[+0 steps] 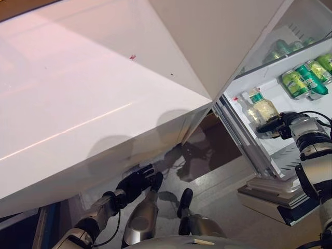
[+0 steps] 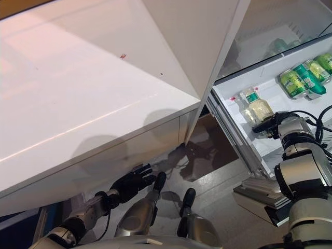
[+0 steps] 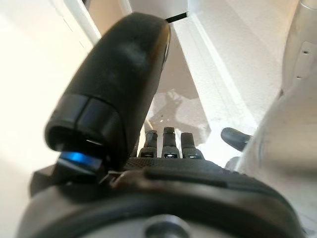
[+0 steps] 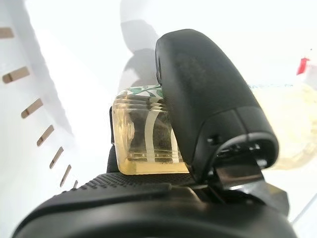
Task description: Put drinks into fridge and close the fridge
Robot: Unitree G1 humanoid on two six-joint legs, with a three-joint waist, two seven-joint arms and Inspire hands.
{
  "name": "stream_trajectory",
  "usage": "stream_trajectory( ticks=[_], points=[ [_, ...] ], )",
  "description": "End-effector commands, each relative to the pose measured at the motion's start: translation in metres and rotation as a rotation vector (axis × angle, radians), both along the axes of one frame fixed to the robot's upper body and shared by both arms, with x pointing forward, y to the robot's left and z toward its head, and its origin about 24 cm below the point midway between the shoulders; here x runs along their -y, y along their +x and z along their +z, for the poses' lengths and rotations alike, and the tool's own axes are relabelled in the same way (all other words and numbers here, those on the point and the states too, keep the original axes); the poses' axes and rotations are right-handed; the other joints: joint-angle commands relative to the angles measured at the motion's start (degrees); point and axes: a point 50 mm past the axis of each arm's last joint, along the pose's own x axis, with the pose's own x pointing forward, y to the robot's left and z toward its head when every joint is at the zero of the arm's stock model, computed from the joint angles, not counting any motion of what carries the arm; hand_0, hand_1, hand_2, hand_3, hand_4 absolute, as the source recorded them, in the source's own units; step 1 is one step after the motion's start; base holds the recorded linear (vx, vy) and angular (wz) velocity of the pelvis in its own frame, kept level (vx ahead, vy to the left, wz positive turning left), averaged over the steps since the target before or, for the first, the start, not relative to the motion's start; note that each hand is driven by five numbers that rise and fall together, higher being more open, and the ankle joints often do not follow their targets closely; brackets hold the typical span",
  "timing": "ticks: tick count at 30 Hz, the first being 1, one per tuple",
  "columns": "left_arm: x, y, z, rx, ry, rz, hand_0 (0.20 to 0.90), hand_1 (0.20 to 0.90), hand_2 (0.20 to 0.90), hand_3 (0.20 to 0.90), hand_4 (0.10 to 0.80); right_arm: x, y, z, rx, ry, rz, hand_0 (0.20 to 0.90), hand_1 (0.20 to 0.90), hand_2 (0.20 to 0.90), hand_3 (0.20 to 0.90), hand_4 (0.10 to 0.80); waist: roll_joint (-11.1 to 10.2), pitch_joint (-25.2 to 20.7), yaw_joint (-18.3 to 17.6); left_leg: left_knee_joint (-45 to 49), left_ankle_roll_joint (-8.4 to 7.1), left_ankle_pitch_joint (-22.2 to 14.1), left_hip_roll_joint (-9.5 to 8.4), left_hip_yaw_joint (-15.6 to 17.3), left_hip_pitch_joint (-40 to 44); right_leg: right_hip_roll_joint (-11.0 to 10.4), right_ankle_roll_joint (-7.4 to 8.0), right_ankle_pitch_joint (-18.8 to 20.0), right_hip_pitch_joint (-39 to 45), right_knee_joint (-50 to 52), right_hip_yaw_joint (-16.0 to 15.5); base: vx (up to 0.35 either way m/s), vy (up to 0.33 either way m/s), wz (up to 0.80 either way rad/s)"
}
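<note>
The fridge stands open at the right, with its white drawer (image 1: pixel 290 155) in view. My right hand (image 1: pixel 277 126) reaches inside and is curled round the base of a pale yellow bottle (image 1: pixel 264 109) with a green and white top. In the right wrist view the thumb (image 4: pixel 208 99) lies over that bottle (image 4: pixel 143 144). Green cans (image 1: pixel 306 78) lie in the same drawer further in. My left hand (image 1: pixel 136 182) hangs low beside the white counter, fingers (image 3: pixel 168 144) straight and empty.
The large white counter fills the left and middle, its corner edge (image 1: pixel 212 98) close to the fridge opening. The green cans (image 1: pixel 282 49) are reflected in the shiny fridge front above. A white drawer (image 1: pixel 275 199) juts out at the fridge's bottom.
</note>
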Motion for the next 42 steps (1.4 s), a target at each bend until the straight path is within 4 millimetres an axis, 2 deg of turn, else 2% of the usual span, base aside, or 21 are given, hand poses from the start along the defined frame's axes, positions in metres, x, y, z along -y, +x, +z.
stream_trajectory(
  ticks=[1, 6, 8, 15, 20, 22, 23, 28, 33, 35, 37, 39, 41, 42],
  points=[
    [-0.001, 0.013, 0.007, 0.075, 0.041, 0.016, 0.900, 0.900, 0.900, 0.900, 0.800, 0.001, 0.013, 0.047, 0.070, -0.137, 0.040, 0.900, 0.900, 0.900, 0.900, 0.800, -0.7, -1.1, 0.4, 0.0, 1.77, -4.4, -0.78, 5.1, 0.1, -0.8, 0.94, 1.7, -3.7, 2.8, 4.7, 0.000, 0.000, 0.00],
    [-0.009, 0.019, 0.011, 0.080, 0.083, 0.076, 0.900, 0.900, 0.900, 0.900, 0.800, -0.003, 0.015, 0.048, 0.067, -0.070, 0.053, 0.900, 0.900, 0.900, 0.900, 0.800, -1.0, -1.2, 0.3, 0.0, 1.70, -4.4, -0.91, 5.2, 0.0, -0.8, 0.84, 1.7, -3.9, 3.0, 4.7, 0.000, 0.000, 0.00],
    [-0.014, 0.019, 0.011, 0.077, 0.099, 0.093, 0.900, 0.900, 0.900, 0.900, 0.800, -0.005, 0.017, 0.051, 0.116, -0.036, 0.068, 0.900, 0.900, 0.900, 0.900, 0.800, -1.4, -1.5, 0.2, 0.0, 1.63, -4.5, -0.84, 5.4, 0.3, -0.8, 0.84, 1.7, -3.7, 3.0, 4.8, 0.000, 0.000, 0.00],
    [-0.026, 0.000, -0.001, 0.014, 0.132, 0.154, 0.900, 0.900, 0.900, 0.900, 0.800, -0.008, 0.019, 0.071, 0.265, 0.016, 0.123, 0.900, 0.900, 0.900, 0.900, 0.800, -2.9, -4.3, -1.7, 0.0, 1.74, -5.6, -0.75, 6.9, 2.4, -0.5, 0.97, 1.6, -2.5, 2.9, 6.7, 0.011, 0.040, -0.10],
    [-0.032, -0.018, -0.014, -0.071, 0.161, 0.215, 0.900, 0.900, 0.900, 0.900, 0.800, -0.005, 0.016, 0.098, 0.346, -0.047, 0.178, 0.900, 0.900, 0.900, 0.900, 0.800, -3.6, -8.2, -4.3, 0.0, 1.87, -6.8, -0.60, 9.2, 4.6, -0.3, 1.16, 1.2, -1.3, 2.7, 8.8, 0.005, 0.110, -0.36],
    [-0.034, -0.027, -0.021, -0.117, 0.171, 0.249, 0.900, 0.900, 0.900, 0.900, 0.800, -0.004, 0.013, 0.116, 0.400, -0.065, 0.205, 0.900, 0.900, 0.900, 0.900, 0.800, -4.0, -10.9, -5.9, 0.0, 1.98, -7.7, -0.60, 10.7, 6.3, -0.2, 1.37, 1.1, -0.2, 2.5, 10.2, 0.045, 0.104, -0.41],
    [-0.034, -0.027, -0.021, -0.119, 0.171, 0.249, 0.900, 0.900, 0.900, 0.900, 0.800, -0.004, 0.013, 0.117, 0.401, -0.065, 0.203, 0.900, 0.900, 0.900, 0.900, 0.800, -4.0, -11.0, -5.9, 0.0, 1.98, -7.8, -0.59, 10.9, 6.4, -0.2, 1.39, 1.1, -0.1, 2.5, 10.4, 0.074, 0.079, -0.40],
    [-0.031, -0.044, -0.032, -0.194, 0.168, 0.295, 0.900, 0.900, 0.900, 0.900, 0.800, 0.000, 0.001, 0.146, 0.576, -0.057, 0.213, 0.900, 0.900, 0.900, 0.900, 0.800, -4.4, -16.0, -8.4, 0.5, 2.09, -9.4, -0.69, 13.2, 9.8, -0.2, 1.80, 0.8, 2.5, 2.0, 12.6, 0.096, 0.055, -0.30],
    [-0.034, -0.068, -0.041, -0.266, 0.174, 0.288, 0.900, 0.900, 0.900, 0.900, 0.800, 0.003, -0.013, 0.171, 0.862, 0.026, 0.169, 0.900, 0.900, 0.900, 0.900, 0.800, -3.8, -19.0, -9.7, 0.9, 2.18, -10.6, -0.89, 14.0, 12.3, -0.2, 1.87, 0.3, 4.6, 2.2, 13.9, 0.129, 0.030, -0.25],
    [-0.034, -0.077, -0.045, -0.293, 0.178, 0.278, 0.900, 0.900, 0.900, 0.900, 0.800, 0.004, -0.018, 0.167, 0.982, 0.108, 0.128, 0.900, 0.900, 0.900, 0.900, 0.800, -3.5, -19.7, -10.2, 1.3, 2.33, -11.1, -0.97, 14.2, 13.0, -0.3, 1.90, -0.1, 5.1, 2.6, 14.3, 0.136, 0.022, -0.19],
    [-0.032, -0.086, -0.048, -0.321, 0.178, 0.269, 0.900, 0.900, 0.900, 0.900, 0.800, 0.007, -0.025, 0.154, 1.128, 0.189, 0.077, 0.900, 0.900, 0.900, 0.900, 0.800, -2.9, -20.2, -10.7, 1.9, 2.56, -11.9, -1.06, 14.3, 13.7, -0.5, 1.93, -0.6, 5.6, 3.2, 14.7, 0.135, 0.014, -0.16],
    [-0.029, -0.095, -0.052, -0.348, 0.180, 0.250, 0.900, 0.900, 0.900, 0.900, 0.800, 0.006, -0.032, 0.131, 1.229, 0.268, 0.020, 0.900, 0.900, 0.900, 0.900, 0.800, -2.4, -20.3, -10.9, 2.6, 2.95, -12.6, -1.33, 14.2, 14.3, -0.8, 1.97, -0.9, 6.1, 3.8, 14.9, 0.145, 0.011, -0.10],
    [-0.026, -0.101, -0.054, -0.364, 0.177, 0.240, 0.900, 0.900, 0.900, 0.900, 0.800, 0.006, -0.035, 0.111, 1.255, 0.350, -0.017, 0.900, 0.900, 0.900, 0.900, 0.800, -2.0, -20.2, -11.1, 3.3, 3.24, -13.2, -1.52, 14.2, 14.5, -1.1, 1.96, -1.2, 6.4, 4.3, 15.0, 0.116, 0.004, -0.15],
    [-0.026, -0.102, -0.055, -0.366, 0.178, 0.238, 0.900, 0.900, 0.900, 0.900, 0.800, 0.006, -0.036, 0.108, 1.258, 0.362, -0.027, 0.900, 0.900, 0.900, 0.900, 0.800, -2.1, -20.2, -11.0, 3.5, 3.29, -13.3, -1.54, 14.2, 14.6, -1.2, 1.97, -1.3, 6.5, 4.4, 15.0, 0.128, -0.009, -0.08]
  ],
)
